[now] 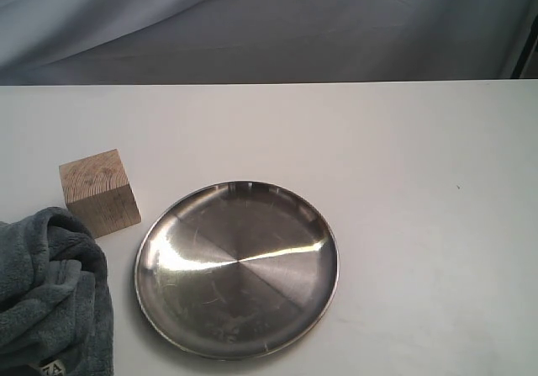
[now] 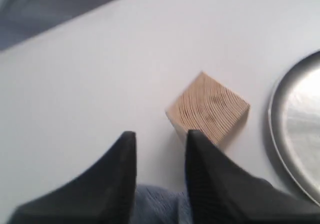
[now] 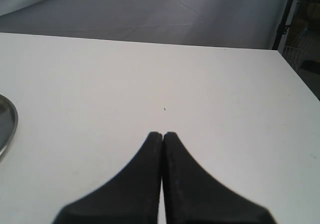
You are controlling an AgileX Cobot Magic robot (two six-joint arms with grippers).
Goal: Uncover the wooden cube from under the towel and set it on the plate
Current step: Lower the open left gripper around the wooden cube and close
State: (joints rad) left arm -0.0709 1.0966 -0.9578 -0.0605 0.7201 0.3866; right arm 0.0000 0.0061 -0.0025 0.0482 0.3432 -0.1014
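- Left claw (image 2: 161, 136): fingers are spread, with nothing pinched; it is moving, still well above the wooden cube (image 2: 210, 111).
- Right claw (image 3: 162, 134): fingers are pressed together and empty.
- The cube is shown uncovered on the tabletop (image 1: 378, 140), between the towel (image 1: 46, 300) and the plate (image 1: 237, 271).
- Step judged: grasping the cube. The claw must be set around opposite faces, then closed.

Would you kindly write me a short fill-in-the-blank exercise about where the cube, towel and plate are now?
The wooden cube stands on the ___, not on the plate.
The towel lies bunched ___ the cube, not over it.
The number of objects on the plate is ___.
The right gripper's jaws are ___, not open.
Missing words: table; beside; zero; shut.
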